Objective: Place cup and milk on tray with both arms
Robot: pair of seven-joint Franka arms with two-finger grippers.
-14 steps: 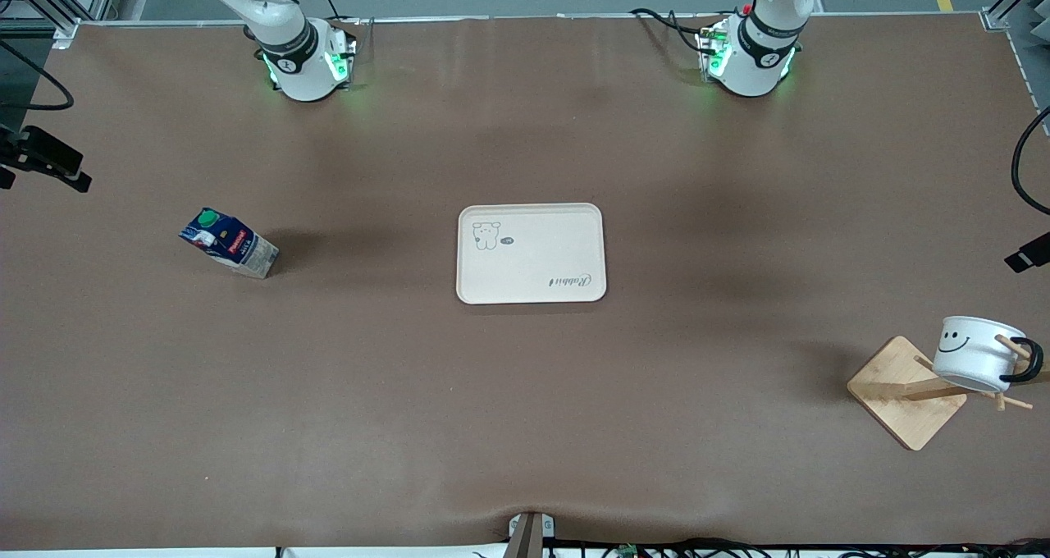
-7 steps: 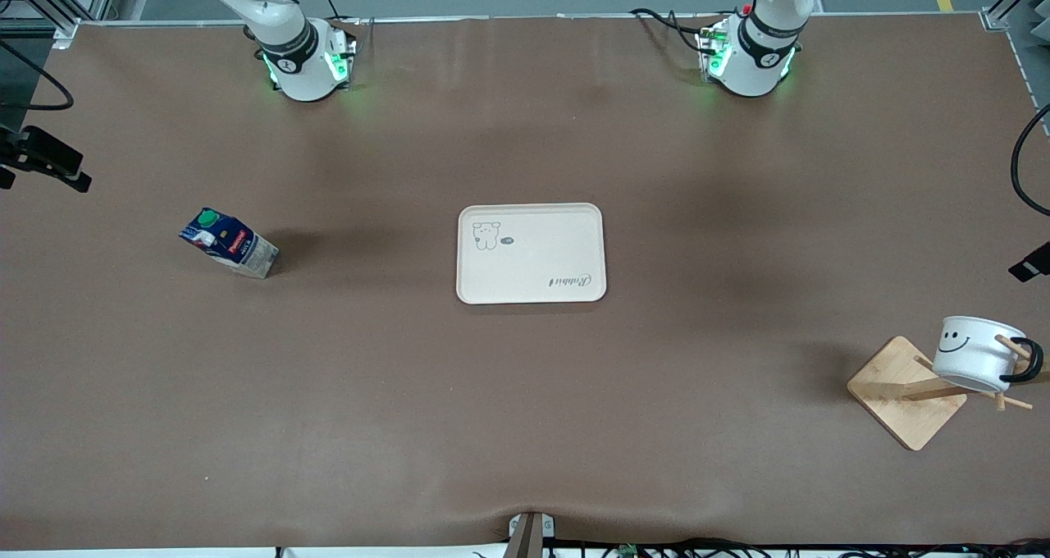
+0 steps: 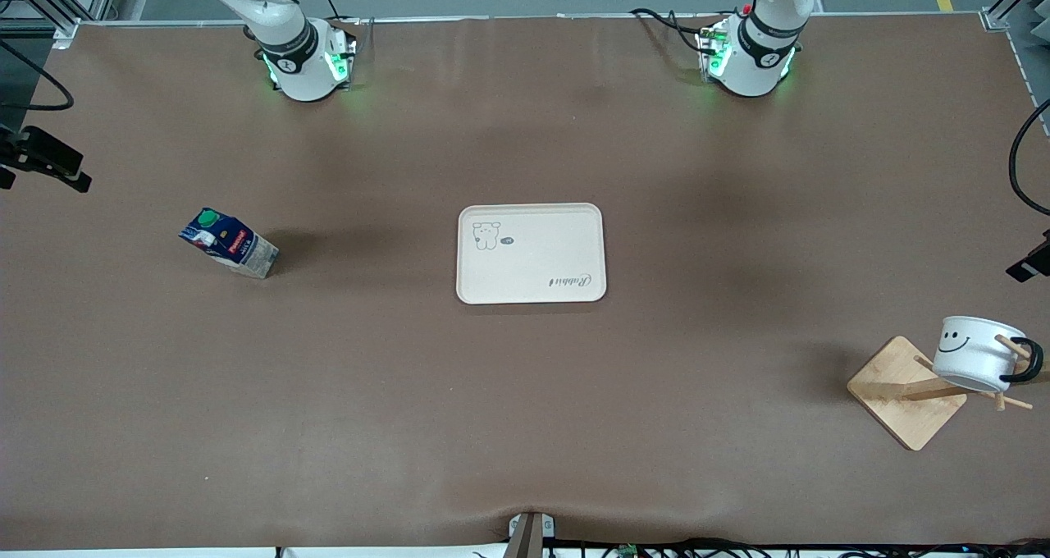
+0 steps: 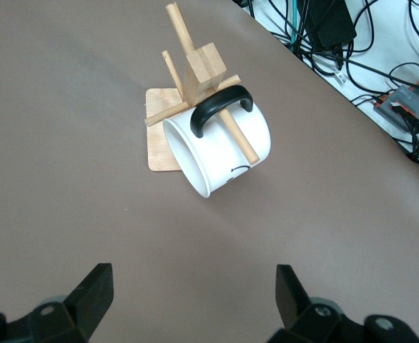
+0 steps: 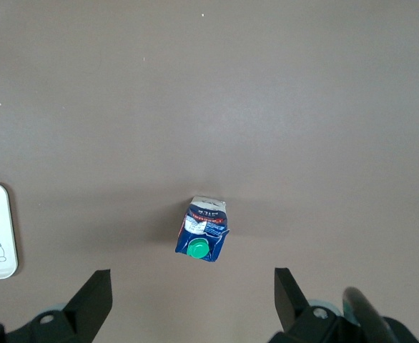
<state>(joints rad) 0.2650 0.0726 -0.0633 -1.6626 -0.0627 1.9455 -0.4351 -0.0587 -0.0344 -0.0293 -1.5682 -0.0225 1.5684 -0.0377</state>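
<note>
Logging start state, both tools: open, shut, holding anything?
Left tool: open, holding nothing, high over the table short of the cup.
Right tool: open, holding nothing, high over the milk.

Both arms were glossy white, with black bands at the joints. The right arm's base [image 3: 303, 66] and the left arm's base [image 3: 750, 61] glowed green, and black cables trailed from each. Each pincer had matte black, wedge-shaped fingers [image 4: 94, 293] [image 5: 92, 296] with small round screws.
</note>
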